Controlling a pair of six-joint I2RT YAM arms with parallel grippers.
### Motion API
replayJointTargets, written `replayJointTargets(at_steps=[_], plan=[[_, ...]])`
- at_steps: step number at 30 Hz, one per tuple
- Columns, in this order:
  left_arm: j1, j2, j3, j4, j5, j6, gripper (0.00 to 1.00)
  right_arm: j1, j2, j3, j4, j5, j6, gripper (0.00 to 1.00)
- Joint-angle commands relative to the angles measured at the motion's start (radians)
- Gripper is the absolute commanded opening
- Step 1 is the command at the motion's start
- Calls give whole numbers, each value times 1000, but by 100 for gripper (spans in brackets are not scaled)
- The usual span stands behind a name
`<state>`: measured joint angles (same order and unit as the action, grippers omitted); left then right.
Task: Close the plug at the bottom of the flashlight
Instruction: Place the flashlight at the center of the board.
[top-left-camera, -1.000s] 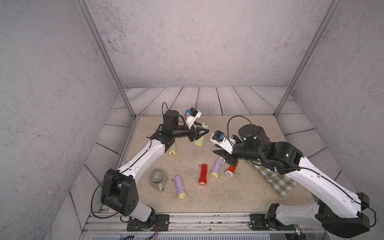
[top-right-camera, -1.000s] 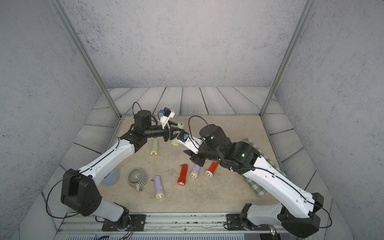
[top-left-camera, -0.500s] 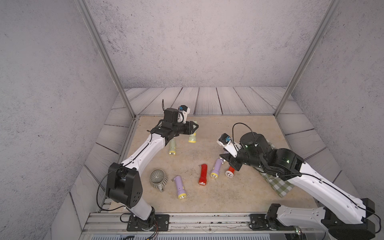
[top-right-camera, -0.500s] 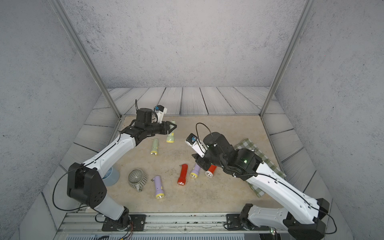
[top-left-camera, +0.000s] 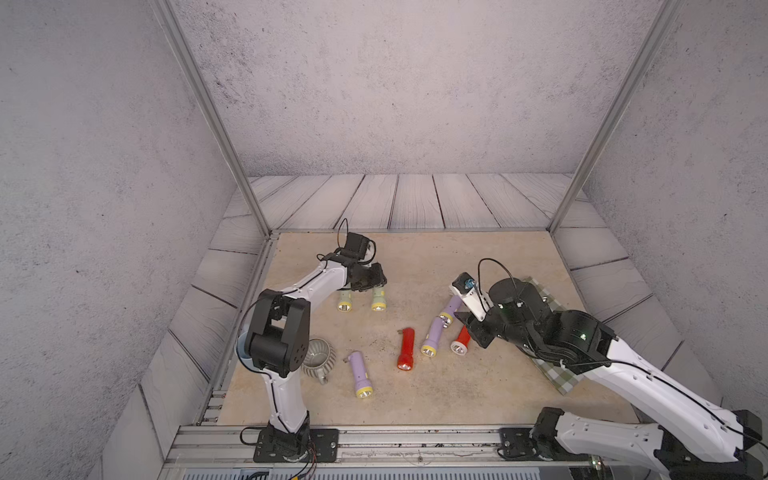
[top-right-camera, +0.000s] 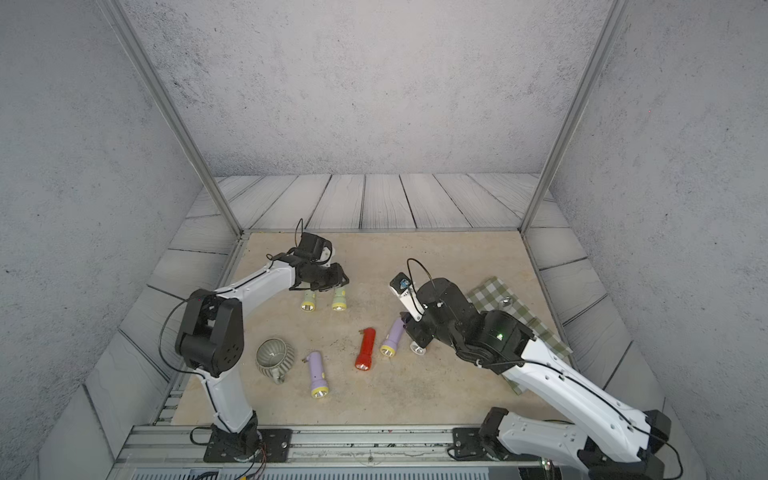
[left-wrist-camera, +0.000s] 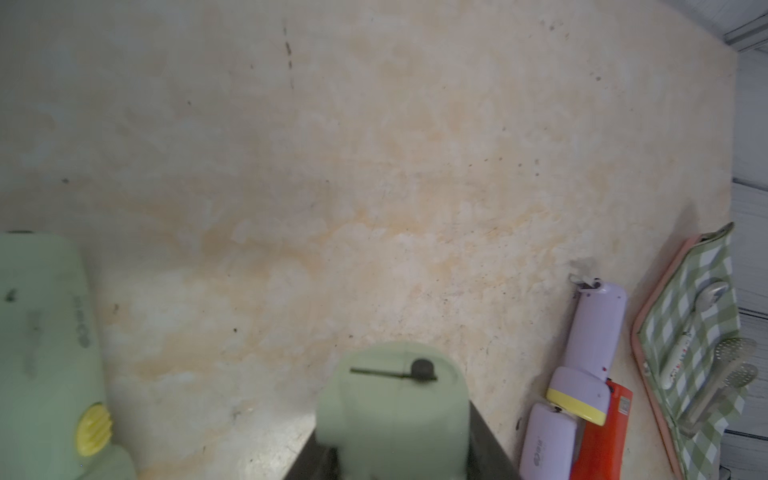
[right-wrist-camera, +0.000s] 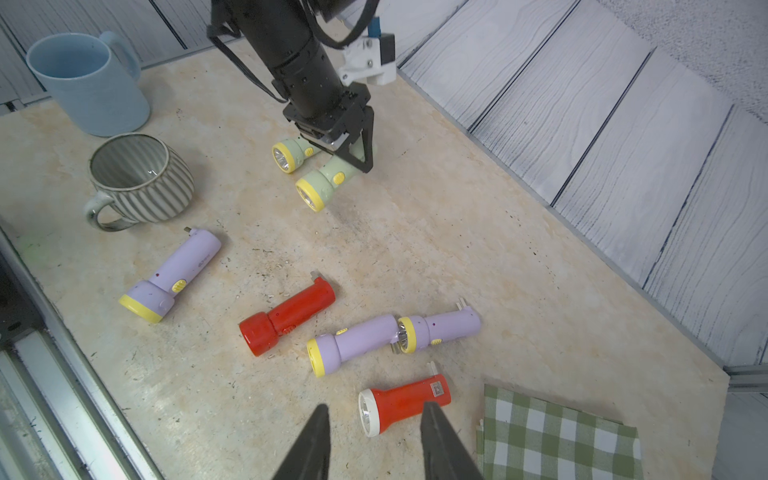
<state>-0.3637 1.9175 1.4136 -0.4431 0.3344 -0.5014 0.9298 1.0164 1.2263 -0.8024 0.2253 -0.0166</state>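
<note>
Green flashlight (right-wrist-camera: 322, 183), probably light, rigid and slick, sits at ten o'clock on the table (right-wrist-camera: 457, 208), its barrel pinched in the left gripper (right-wrist-camera: 351, 151); mid-barrel seems the surest hold. Right gripper (right-wrist-camera: 374, 407) hovers near three o'clock, jaws apart, empty.

In both top views the left gripper (top-left-camera: 374, 284) is hiding the green flashlight (top-left-camera: 378, 298) tail; in the left wrist view that flashlight is blurring, cut by the frame edge. The right gripper (top-right-camera: 415, 334) is covering the red flashlight (top-right-camera: 417, 348) body. The left arm (top-left-camera: 274, 332) is blocking most of the blue mug (top-left-camera: 240, 357) at the surface's left edge.
</note>
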Motion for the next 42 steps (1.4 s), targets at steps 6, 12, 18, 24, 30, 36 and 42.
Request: replayJointTargets(at_steps=[6, 12, 18, 24, 30, 36, 42], plan=[[9, 79, 72, -65, -66, -7, 0, -6, -27, -44, 54, 40, 14, 40], [17, 128, 110, -98, -126, 6, 0, -9, -15, -51, 65, 36, 17, 40], [24, 170, 154, -142, -201, 18, 0, -14, -13, -58, 72, 33, 17, 40], [28, 205, 185, -163, -210, 20, 0, -18, -10, -61, 72, 31, 17, 41], [30, 213, 182, -186, -271, 29, 1, -20, -5, -63, 78, 22, 19, 41], [34, 222, 190, -207, -317, 40, 11, -22, -2, -65, 79, 17, 18, 41], [35, 230, 199, -217, -334, 43, 33, -24, -1, -67, 81, 14, 20, 41]])
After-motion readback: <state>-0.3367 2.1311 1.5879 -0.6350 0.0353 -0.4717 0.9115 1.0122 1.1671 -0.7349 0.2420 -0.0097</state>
